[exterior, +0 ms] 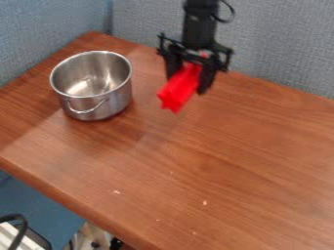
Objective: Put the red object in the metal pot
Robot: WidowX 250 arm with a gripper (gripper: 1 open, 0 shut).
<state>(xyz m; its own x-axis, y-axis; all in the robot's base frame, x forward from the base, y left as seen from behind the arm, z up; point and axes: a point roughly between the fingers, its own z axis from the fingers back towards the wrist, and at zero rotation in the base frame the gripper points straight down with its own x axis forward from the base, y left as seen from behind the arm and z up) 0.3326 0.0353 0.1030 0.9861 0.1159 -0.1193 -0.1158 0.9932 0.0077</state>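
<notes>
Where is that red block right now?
The red block hangs in the robot's hand, lifted clear above the wooden table. In the camera view it sits near the top centre, just right of the metal pot, not yet over it.
</notes>
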